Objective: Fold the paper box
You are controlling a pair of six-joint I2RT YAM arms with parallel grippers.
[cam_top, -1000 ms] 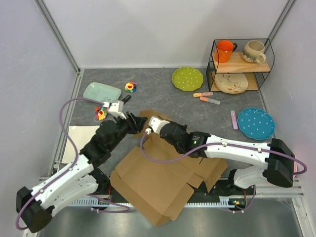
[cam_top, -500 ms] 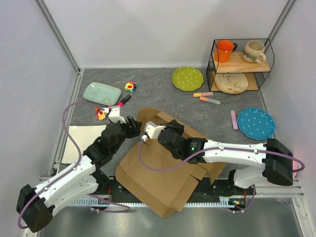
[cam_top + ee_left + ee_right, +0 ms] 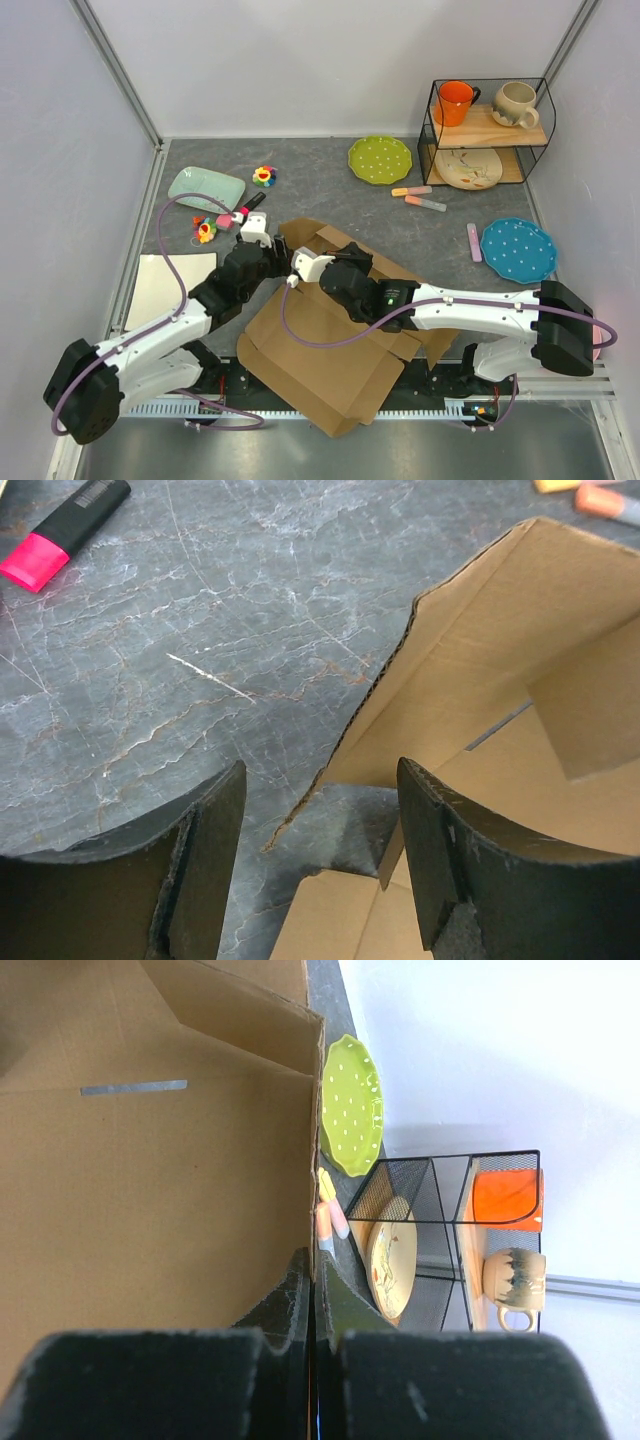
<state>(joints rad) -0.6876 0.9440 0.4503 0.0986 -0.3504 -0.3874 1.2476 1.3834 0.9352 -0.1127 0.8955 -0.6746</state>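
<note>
The paper box (image 3: 325, 350) lies partly unfolded in the middle of the tabletop (image 3: 320, 185), reaching to its near edge. It sits askew to the table's sides, with its long axis running roughly from the far-left toward the near-right. One panel stands raised at the box's far-left corner, and both arms meet there. The left gripper (image 3: 320, 770) has its jaws spread wide and holds nothing. In its wrist view the raised panel's ragged free edge starts just ahead of the gap between the fingers. From there it climbs away to the gripper's right, so the cardboard lies forward and rightward of the jaws, apart from either finger. The right gripper (image 3: 312, 1260) is fully closed on the edge of the box's upright far wall. The upright wall's edge runs down toward the seam of its fingers, and the cardboard is pinched there. Both grippers are close to the flap. The left is the one free to take it, probably with a short advance to bring the edge between its fingers.
</note>
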